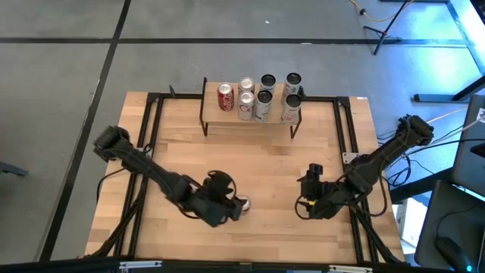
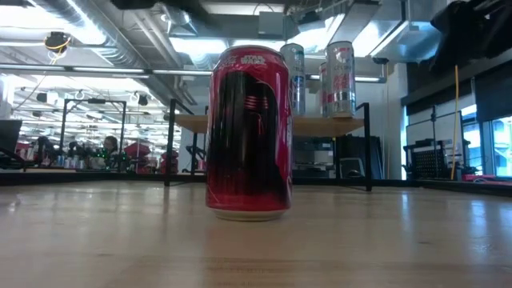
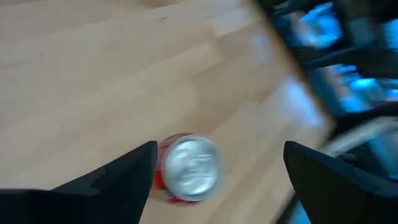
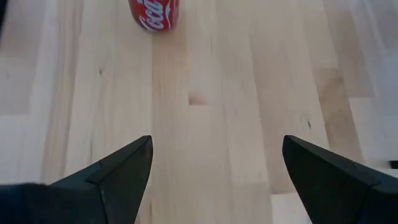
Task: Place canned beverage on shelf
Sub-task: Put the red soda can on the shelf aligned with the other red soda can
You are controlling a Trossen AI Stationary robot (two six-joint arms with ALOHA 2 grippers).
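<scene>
A red can (image 2: pixel 248 132) stands upright on its base on the wooden tabletop, near the front middle (image 1: pixel 243 203). My left gripper (image 1: pixel 233 205) is open above it and points down. In the left wrist view the can's silver top (image 3: pixel 189 168) shows between the fingers, nearer one of them, and nothing touches it. My right gripper (image 1: pixel 303 205) is open and empty to the can's right. The can shows far ahead in the right wrist view (image 4: pixel 154 14). The shelf (image 1: pixel 227 117) stands at the table's far edge.
Several cans stand on the shelf top, a red one (image 1: pixel 226 96) at its left and silver and dark ones (image 1: pixel 265 97) to its right. They show behind the red can in the low view (image 2: pixel 340 76). Bare tabletop (image 1: pixel 265 163) lies between the can and the shelf.
</scene>
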